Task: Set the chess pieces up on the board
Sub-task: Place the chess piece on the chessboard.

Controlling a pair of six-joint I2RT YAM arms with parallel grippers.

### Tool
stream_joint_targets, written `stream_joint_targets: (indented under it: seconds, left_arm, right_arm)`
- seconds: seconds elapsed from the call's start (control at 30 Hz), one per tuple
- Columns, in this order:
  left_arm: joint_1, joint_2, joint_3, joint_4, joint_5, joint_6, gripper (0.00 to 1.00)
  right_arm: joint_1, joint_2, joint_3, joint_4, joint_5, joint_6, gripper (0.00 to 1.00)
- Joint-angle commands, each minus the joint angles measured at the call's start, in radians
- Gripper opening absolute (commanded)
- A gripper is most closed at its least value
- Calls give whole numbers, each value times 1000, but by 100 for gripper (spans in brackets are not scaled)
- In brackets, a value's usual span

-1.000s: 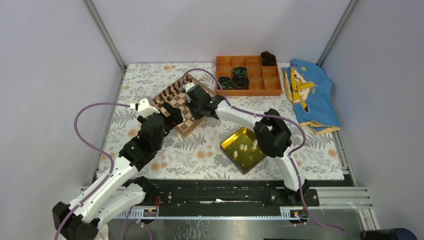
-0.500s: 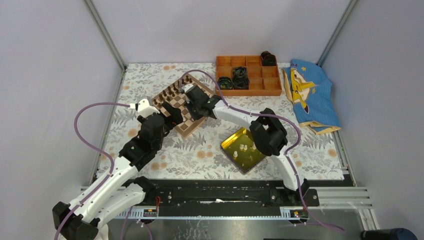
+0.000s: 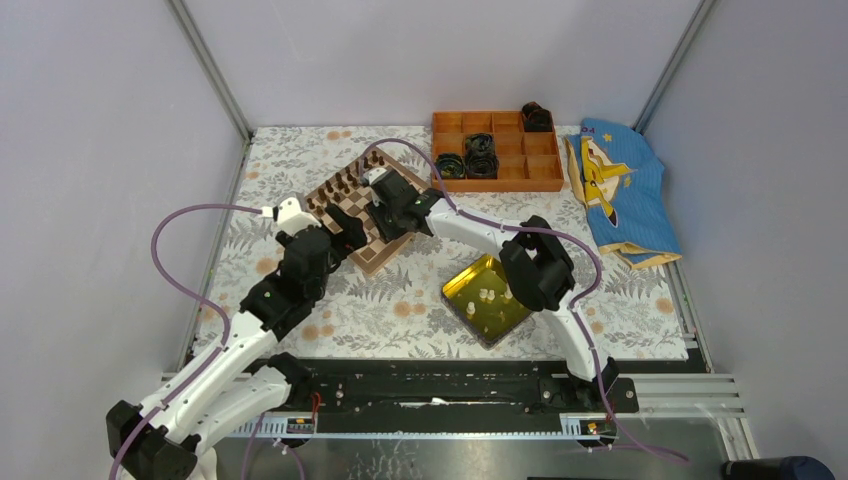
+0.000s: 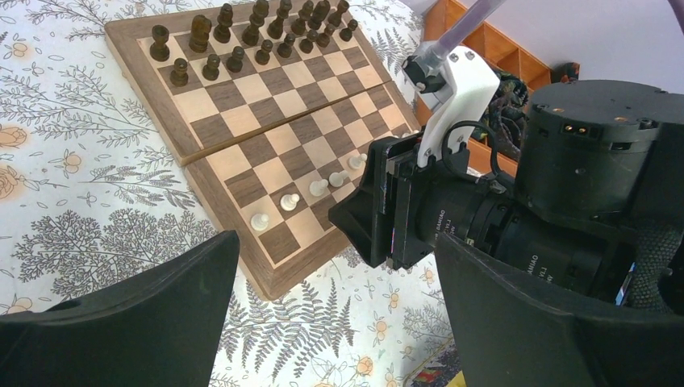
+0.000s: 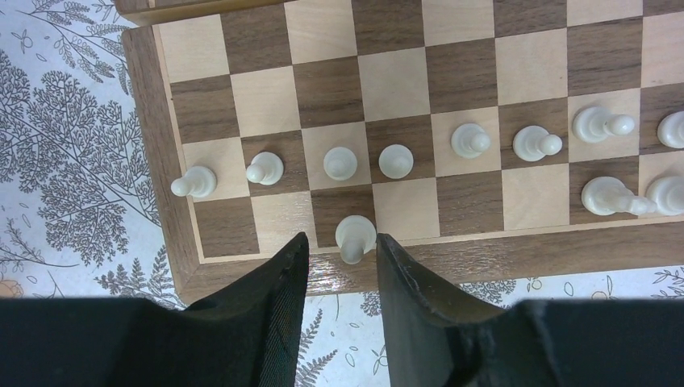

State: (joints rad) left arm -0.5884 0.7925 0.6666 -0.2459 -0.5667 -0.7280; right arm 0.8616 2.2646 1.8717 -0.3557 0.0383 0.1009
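The board (image 5: 484, 256) lies at the table's middle left, and it also shows in the top view (image 3: 345, 192). My right gripper (image 5: 339, 240) hovers at its near edge with its jaws apart. One cream chess piece (image 5: 355, 235) stands between them on a dark back-row square, close to the right finger (image 5: 403, 274). A row of cream pawns (image 5: 339, 163) stands one rank further in. More cream pieces (image 3: 488, 294) lie in the yellow tray. My left gripper (image 4: 335, 274) is wide open and empty over the tablecloth by the board's near corner.
Dark brown pieces (image 4: 258, 32) fill the board's far ranks. The yellow tray (image 3: 458, 282) sits right of the board, under my right arm. An orange compartment box (image 3: 497, 172) stands at the back. A blue cloth (image 3: 620, 190) lies at the right.
My right gripper has shifted a little to the left along the board's near edge. The left arm has hardly moved.
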Motion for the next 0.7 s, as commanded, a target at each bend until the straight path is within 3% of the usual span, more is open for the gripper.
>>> stream_joint_targets:
  seconds: [0.0, 0.67]
  left_arm:
    - [-5, 3, -13, 17, -18, -8, 99]
    - [-5, 9, -14, 20, -13, -7, 99]
  right_arm:
    - [-8, 8, 54, -1, -24, -13, 44]
    - [-8, 2, 46, 15, -36, 27, 46]
